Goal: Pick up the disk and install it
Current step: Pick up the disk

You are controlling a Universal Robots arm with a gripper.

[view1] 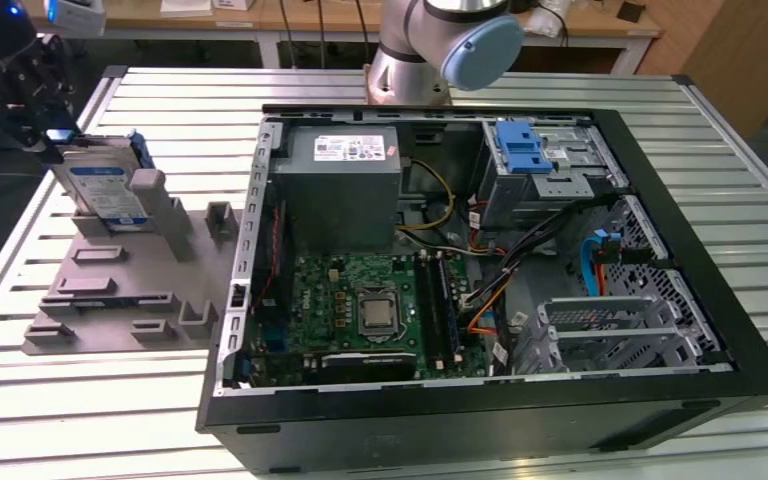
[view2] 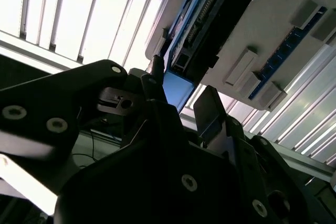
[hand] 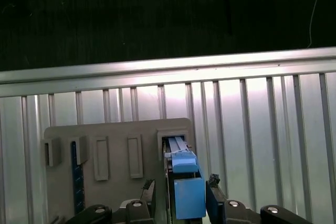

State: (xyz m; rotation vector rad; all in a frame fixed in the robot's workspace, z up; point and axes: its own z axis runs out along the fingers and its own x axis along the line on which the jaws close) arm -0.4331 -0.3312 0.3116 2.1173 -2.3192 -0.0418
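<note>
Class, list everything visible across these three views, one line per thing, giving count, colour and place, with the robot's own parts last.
table: one, silver slatted metal, under everything.
computer case: one, black, open, lying on the table.
power supply: one, grey, inside the case.
motherboard: one, green, inside the case.
bracket: one, blue, atop the drive cage.
holder: one, grey, on the table, at the exterior view's left of the case.
disk: one, silver-grey in a blue carrier, upright in the holder.
arm: one, grey with blue cap, behind the case.
gripper: one, black, at the disk's upper end.
</note>
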